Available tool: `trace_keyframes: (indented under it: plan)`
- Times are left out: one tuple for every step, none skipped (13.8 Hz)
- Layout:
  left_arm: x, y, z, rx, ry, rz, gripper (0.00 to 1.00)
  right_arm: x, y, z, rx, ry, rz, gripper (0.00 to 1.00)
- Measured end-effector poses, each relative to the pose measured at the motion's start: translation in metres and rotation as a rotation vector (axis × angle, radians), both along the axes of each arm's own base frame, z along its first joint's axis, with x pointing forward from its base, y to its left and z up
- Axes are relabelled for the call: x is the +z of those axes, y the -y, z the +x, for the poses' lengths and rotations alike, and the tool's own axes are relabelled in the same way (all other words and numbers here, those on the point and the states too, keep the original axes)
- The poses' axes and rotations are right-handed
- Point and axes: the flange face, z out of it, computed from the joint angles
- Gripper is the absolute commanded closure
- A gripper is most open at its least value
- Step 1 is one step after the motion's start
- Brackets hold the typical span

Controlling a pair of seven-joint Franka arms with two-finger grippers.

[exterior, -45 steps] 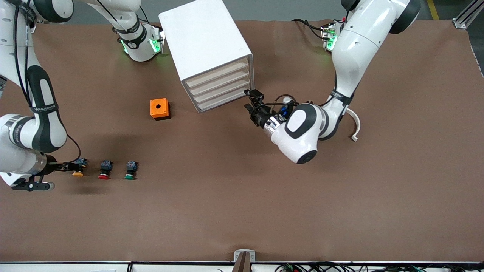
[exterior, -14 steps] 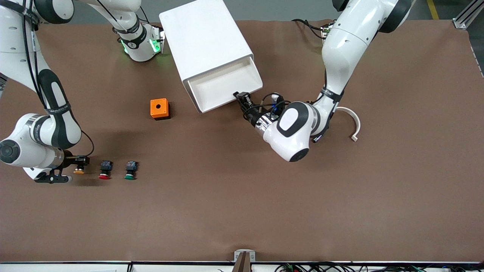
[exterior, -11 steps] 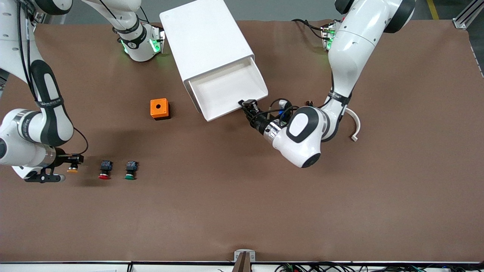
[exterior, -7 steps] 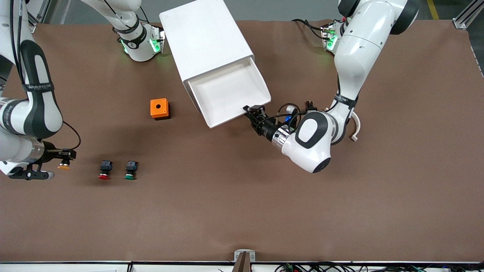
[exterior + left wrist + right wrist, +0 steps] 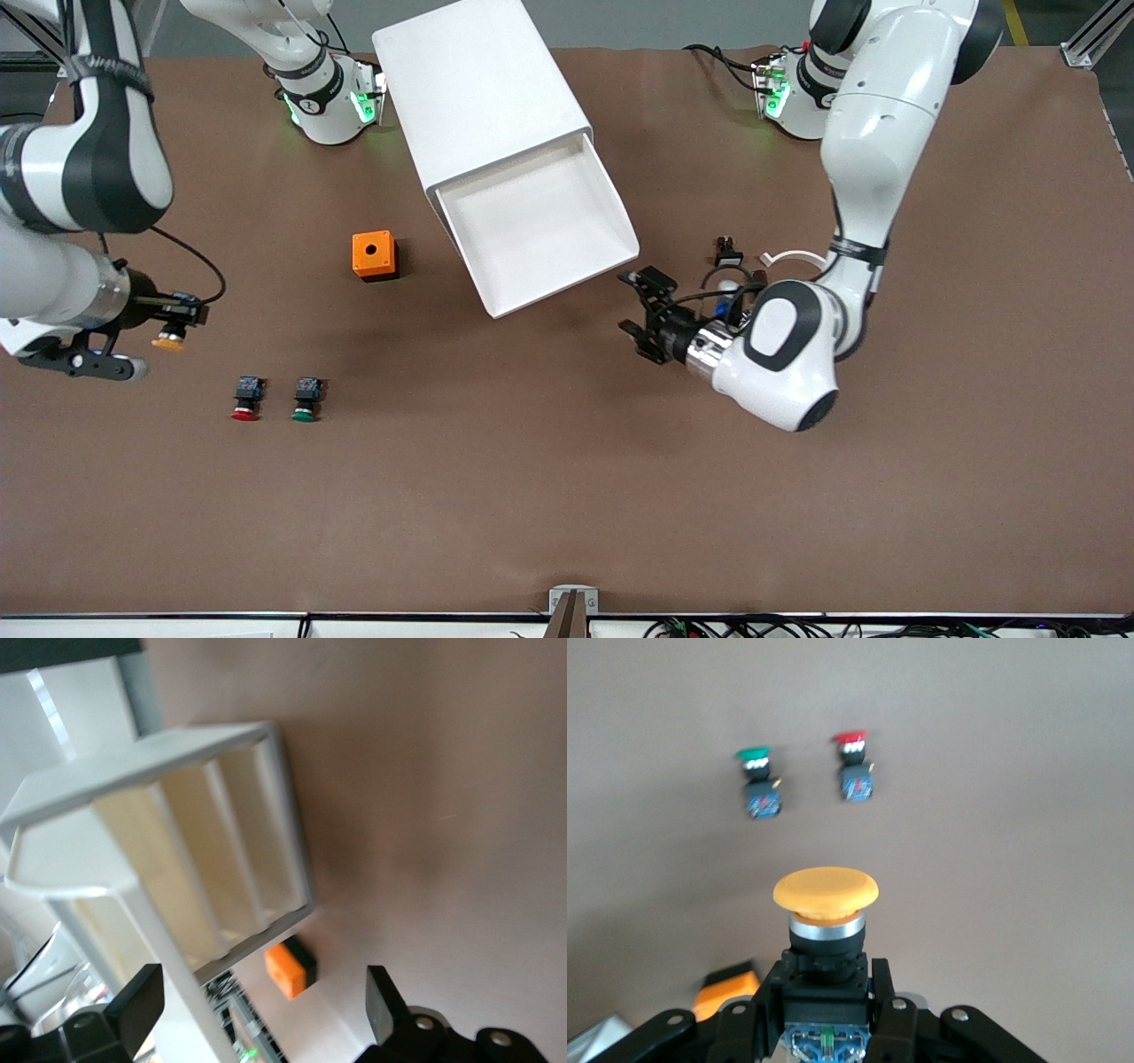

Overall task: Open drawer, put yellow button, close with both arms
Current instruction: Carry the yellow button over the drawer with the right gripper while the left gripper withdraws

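The top drawer (image 5: 542, 221) of the white cabinet (image 5: 483, 97) stands pulled out, its inside bare. My left gripper (image 5: 642, 315) is open and empty over the table, a short way in front of the drawer's front corner and apart from it. In the left wrist view the open drawer (image 5: 133, 828) shows above the three lower fronts, with my left gripper (image 5: 261, 1019) spread wide. My right gripper (image 5: 182, 312) is shut on the yellow button (image 5: 168, 341), held above the table at the right arm's end. In the right wrist view my right gripper (image 5: 824, 992) clamps the dark body and the yellow cap (image 5: 826, 890) sticks out.
A red-capped button (image 5: 245, 397) and a green-capped button (image 5: 306, 399) stand side by side on the table; both show in the right wrist view (image 5: 852, 766) (image 5: 756, 780). An orange box (image 5: 374, 255) sits beside the cabinet. A white curved piece (image 5: 788, 258) lies by the left arm.
The left gripper pulled the top drawer out, then let go and drew back from it. The right gripper closed on the yellow button and lifted it away from the red and green buttons.
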Motion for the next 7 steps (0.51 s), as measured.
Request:
trace_keyframes:
  plan:
    - [0.007,-0.02,0.008,-0.064,0.084,0.006,0.0,0.015,-0.028,-0.006,-0.039,-0.012,-0.023,0.9]
    - [0.014,-0.036,0.013,-0.146,0.17,0.023,0.0,0.025,-0.056,-0.012,-0.079,-0.017,-0.048,0.9]
    - [0.021,-0.05,0.015,-0.235,0.249,0.054,0.0,0.032,-0.085,-0.019,-0.119,-0.014,-0.073,0.9]
    - [0.028,-0.063,0.018,-0.339,0.328,0.087,0.0,0.037,-0.115,-0.027,-0.15,-0.007,-0.096,0.91]
    - [0.035,-0.075,0.02,-0.451,0.399,0.113,0.0,0.04,-0.146,-0.036,-0.166,0.004,-0.113,0.91]
    - [0.041,-0.089,0.023,-0.556,0.455,0.141,0.0,0.041,-0.178,-0.047,-0.176,0.019,-0.128,0.91]
    - [0.045,-0.107,0.028,-0.658,0.497,0.178,0.0,0.041,-0.211,-0.06,-0.191,0.033,-0.139,0.91]
